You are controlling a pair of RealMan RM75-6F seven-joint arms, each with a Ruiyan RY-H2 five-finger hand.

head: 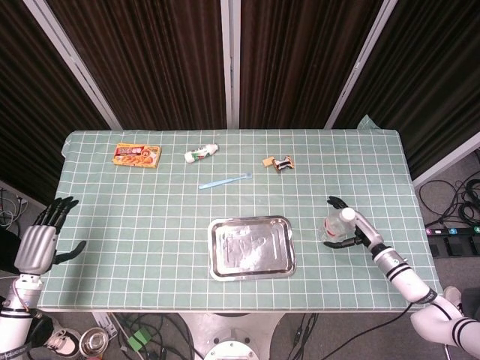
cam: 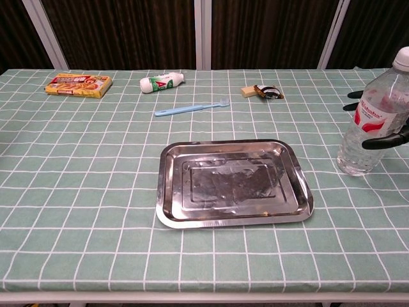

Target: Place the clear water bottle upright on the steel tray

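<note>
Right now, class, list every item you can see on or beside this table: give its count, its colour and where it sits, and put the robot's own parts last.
water bottle: one, clear with white cap and red label, upright on the cloth right of the tray
steel tray: one, silver, table centre near the front edge
toothbrush: one, light blue, behind the tray
tube: one, white with green and red print, far side, lying down
snack box: one, orange and yellow, far left
small wrapped items: tan and dark, far side, right of centre
tablecloth: one, green with white grid
left hand: silver and black, off the left edge, holding nothing
right hand: black fingers around the bottle
</note>
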